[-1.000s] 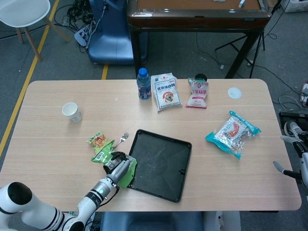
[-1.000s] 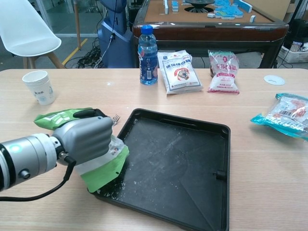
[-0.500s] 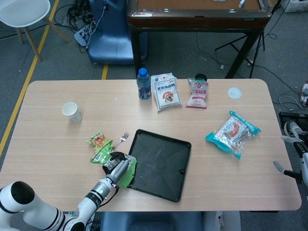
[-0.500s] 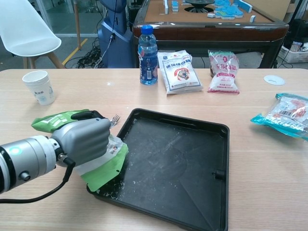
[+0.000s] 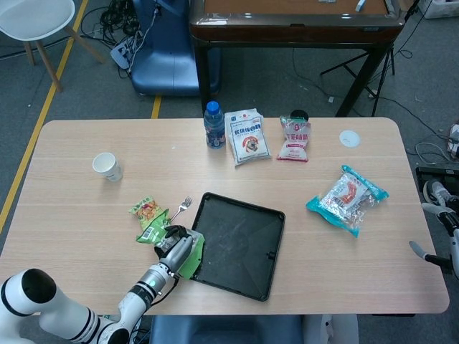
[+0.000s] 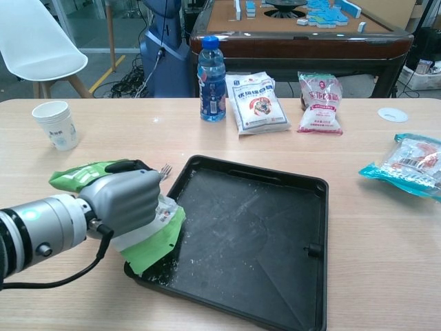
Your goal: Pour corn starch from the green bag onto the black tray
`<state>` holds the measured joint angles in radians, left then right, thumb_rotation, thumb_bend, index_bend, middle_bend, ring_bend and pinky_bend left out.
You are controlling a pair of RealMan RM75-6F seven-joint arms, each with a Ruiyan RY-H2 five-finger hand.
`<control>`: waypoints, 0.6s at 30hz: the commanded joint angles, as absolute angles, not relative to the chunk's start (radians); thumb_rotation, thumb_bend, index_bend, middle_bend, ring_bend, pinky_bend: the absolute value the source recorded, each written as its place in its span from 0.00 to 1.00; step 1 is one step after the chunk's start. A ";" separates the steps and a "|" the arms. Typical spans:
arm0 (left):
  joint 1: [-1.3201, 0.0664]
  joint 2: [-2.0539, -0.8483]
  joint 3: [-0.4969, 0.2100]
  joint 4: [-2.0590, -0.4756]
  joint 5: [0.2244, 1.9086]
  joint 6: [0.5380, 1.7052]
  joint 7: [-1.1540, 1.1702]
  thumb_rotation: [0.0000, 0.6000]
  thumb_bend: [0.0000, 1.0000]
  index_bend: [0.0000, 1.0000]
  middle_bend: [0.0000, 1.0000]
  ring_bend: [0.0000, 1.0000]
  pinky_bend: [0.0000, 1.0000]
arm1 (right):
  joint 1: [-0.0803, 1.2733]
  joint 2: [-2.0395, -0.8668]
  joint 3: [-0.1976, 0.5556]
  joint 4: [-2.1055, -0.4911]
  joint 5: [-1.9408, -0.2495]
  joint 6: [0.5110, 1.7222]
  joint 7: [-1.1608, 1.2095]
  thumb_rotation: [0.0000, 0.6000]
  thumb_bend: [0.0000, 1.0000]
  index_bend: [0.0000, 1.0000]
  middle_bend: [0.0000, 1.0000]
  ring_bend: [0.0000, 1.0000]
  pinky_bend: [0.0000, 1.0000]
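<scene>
My left hand (image 6: 124,200) (image 5: 174,250) grips the green bag (image 6: 153,238) (image 5: 151,228) at the near left corner of the black tray (image 6: 275,262) (image 5: 244,247). The bag's open end hangs over the tray's left rim. White powder streaks the tray floor. Near the table's right edge, only the tips of my right hand (image 5: 439,233) show in the head view; whether it is open or shut is unclear.
A fork (image 5: 181,207) lies just behind the bag. A paper cup (image 6: 56,125) stands at the left. A water bottle (image 6: 212,79) and two white bags (image 6: 258,102) (image 6: 320,103) line the far side. A teal snack bag (image 6: 406,164) lies at the right.
My left hand and the green bag have shifted very slightly; the tray nudged a little. Nothing else moved.
</scene>
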<state>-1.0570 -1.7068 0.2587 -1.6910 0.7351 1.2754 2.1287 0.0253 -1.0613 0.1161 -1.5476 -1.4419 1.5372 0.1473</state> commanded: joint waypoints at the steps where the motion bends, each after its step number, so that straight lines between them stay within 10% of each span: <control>1: -1.051 -1.733 0.272 -1.659 0.704 1.266 2.130 1.00 0.43 0.43 0.57 0.57 0.80 | 0.024 -1.060 0.117 -1.547 -1.441 1.538 0.148 1.00 0.10 0.28 0.32 0.15 0.18; 18: -1.062 -1.626 0.202 -1.784 0.724 1.267 1.900 1.00 0.43 0.43 0.57 0.57 0.80 | 0.024 -1.060 0.122 -1.549 -1.438 1.539 0.144 1.00 0.10 0.28 0.32 0.15 0.18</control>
